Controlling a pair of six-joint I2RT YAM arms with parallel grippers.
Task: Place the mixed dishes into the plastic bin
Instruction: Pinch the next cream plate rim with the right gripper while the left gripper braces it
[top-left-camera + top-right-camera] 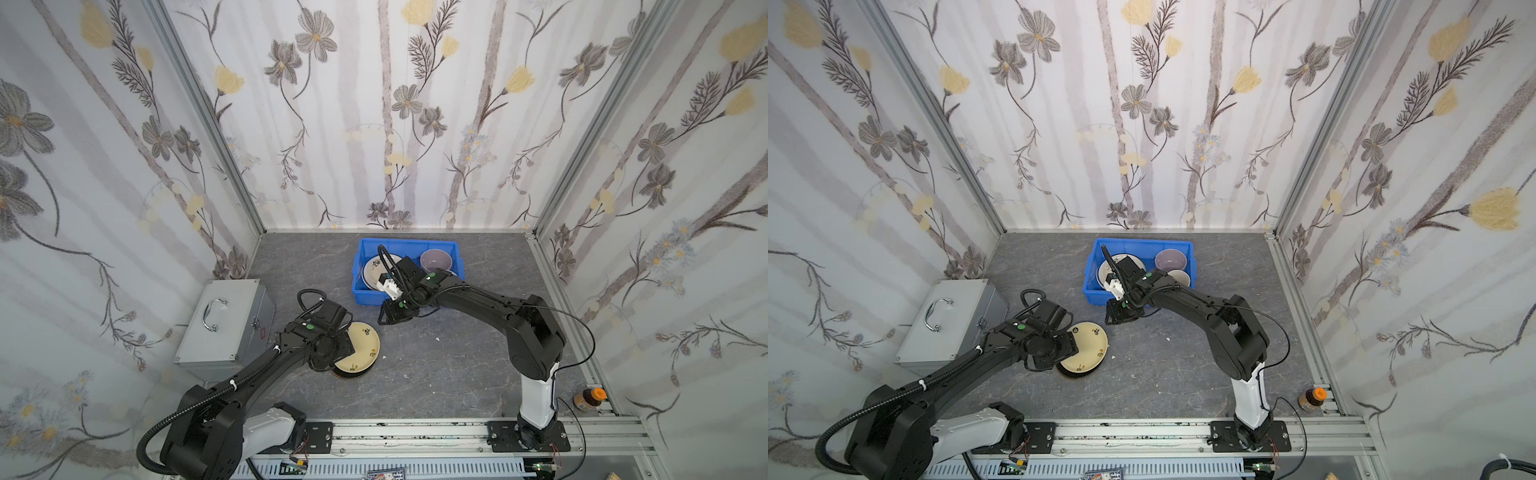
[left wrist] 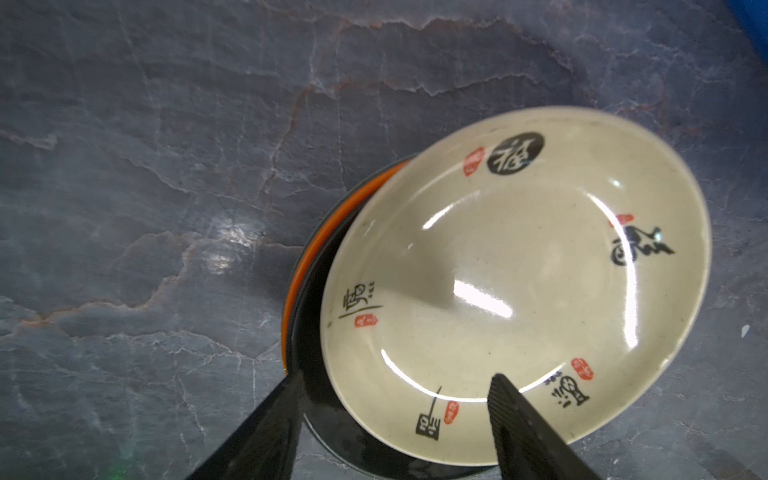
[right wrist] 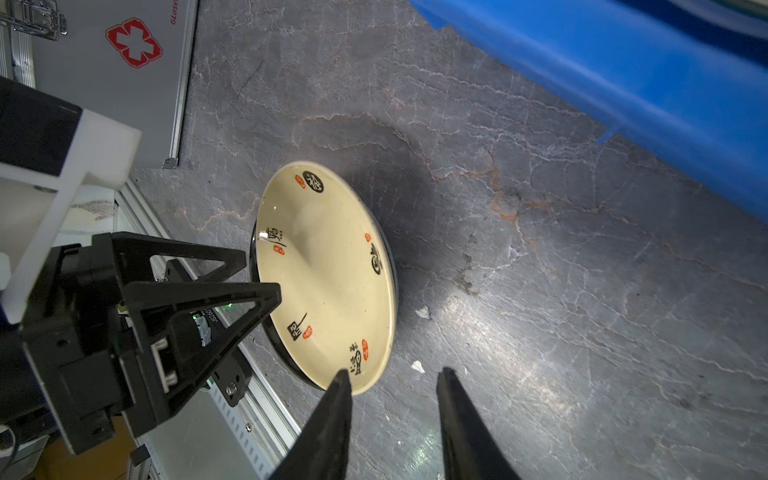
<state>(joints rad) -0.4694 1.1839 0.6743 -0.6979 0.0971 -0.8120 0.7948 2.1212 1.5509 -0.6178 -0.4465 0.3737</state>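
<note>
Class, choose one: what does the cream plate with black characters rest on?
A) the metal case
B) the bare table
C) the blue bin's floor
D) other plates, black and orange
D: the left wrist view shows a black plate and an orange rim sticking out from under the cream plate.

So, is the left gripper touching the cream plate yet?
Cannot tell. In the left wrist view the left gripper straddles the rim of the cream plate, but neither contact nor a gap shows plainly.
</note>
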